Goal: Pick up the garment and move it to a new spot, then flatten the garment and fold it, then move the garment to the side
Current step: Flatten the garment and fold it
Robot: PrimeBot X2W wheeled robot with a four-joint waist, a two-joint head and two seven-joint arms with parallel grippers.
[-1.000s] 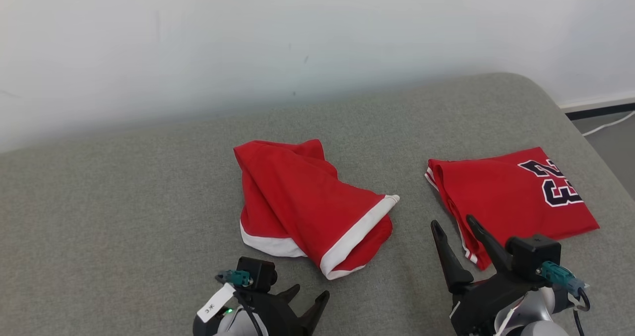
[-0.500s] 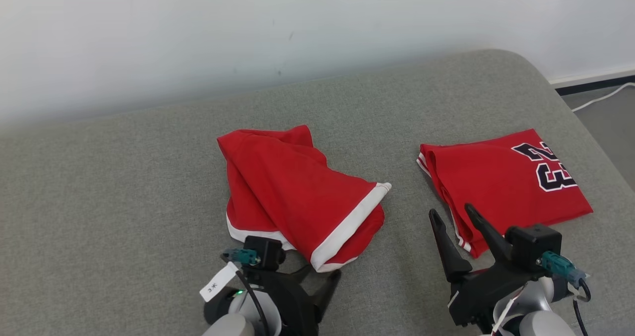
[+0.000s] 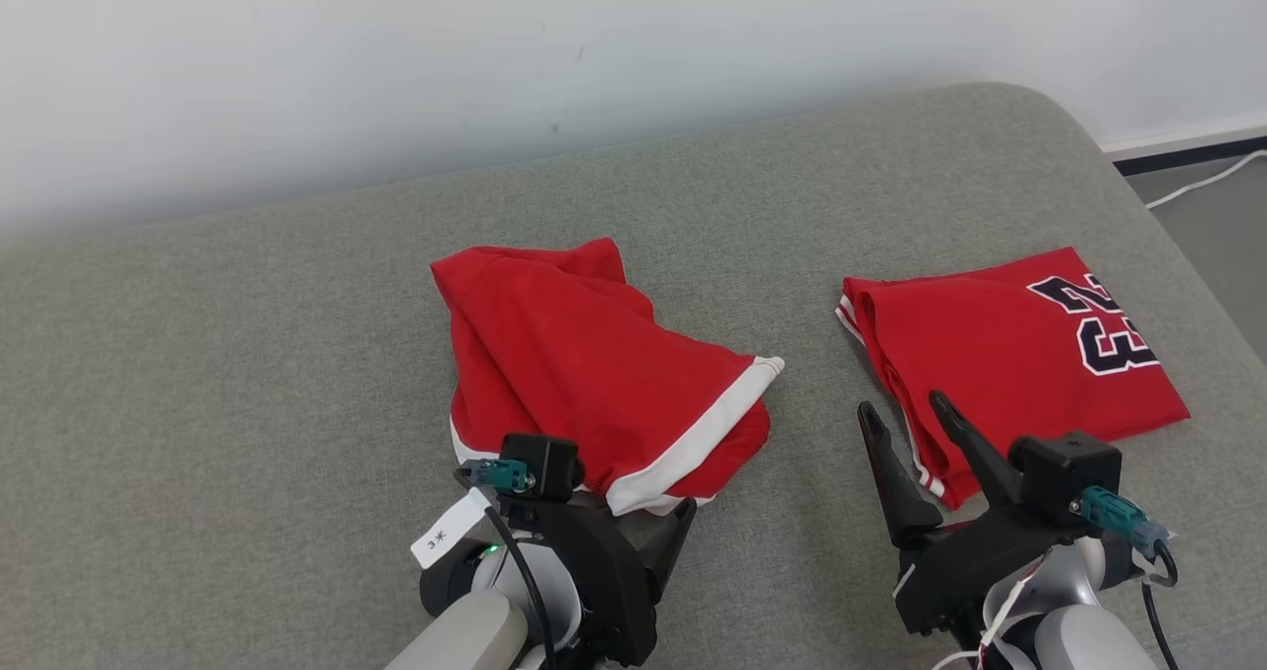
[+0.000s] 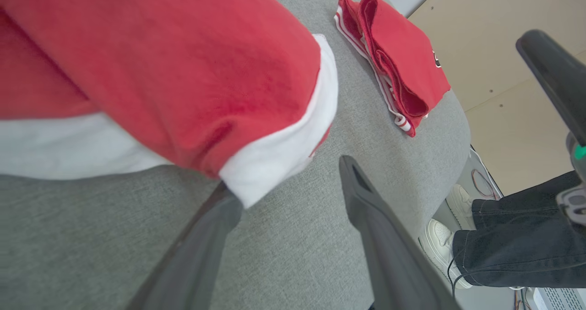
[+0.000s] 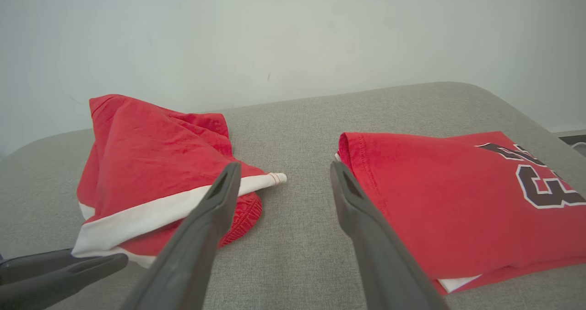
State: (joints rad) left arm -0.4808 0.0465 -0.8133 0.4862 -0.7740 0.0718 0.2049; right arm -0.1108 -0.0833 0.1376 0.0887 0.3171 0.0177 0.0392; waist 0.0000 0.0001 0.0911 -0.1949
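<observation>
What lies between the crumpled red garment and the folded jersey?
Bare grey cushion separates garment and jersey, plain in the right wrist view.

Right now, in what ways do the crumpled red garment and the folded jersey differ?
The garment lies bunched, with raised folds; the jersey is folded flat into a neat rectangle. The garment has a broad white band at its hem; the jersey has dark numerals and thin striped edging. The garment sits midway on the cushion; the jersey lies to its right, near the edge. Both are red.
</observation>
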